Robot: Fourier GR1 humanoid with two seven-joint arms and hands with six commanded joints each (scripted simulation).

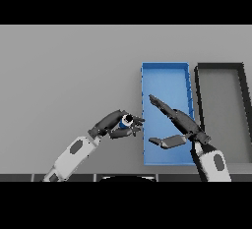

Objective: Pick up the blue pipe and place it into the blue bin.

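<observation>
The blue pipe (126,121) is a short blue cylinder with a white open end, held in my left hand (114,126), whose fingers and thumb curl round it. Hand and pipe hover just left of the blue bin (164,71), a shallow rectangular tray right of the table's middle. My right hand (178,121) hangs over the bin's lower half with fingers straight and thumb spread, holding nothing.
A dark grey bin (220,67) stands right beside the blue bin, on its right. The grey table (64,75) stretches to the left and back.
</observation>
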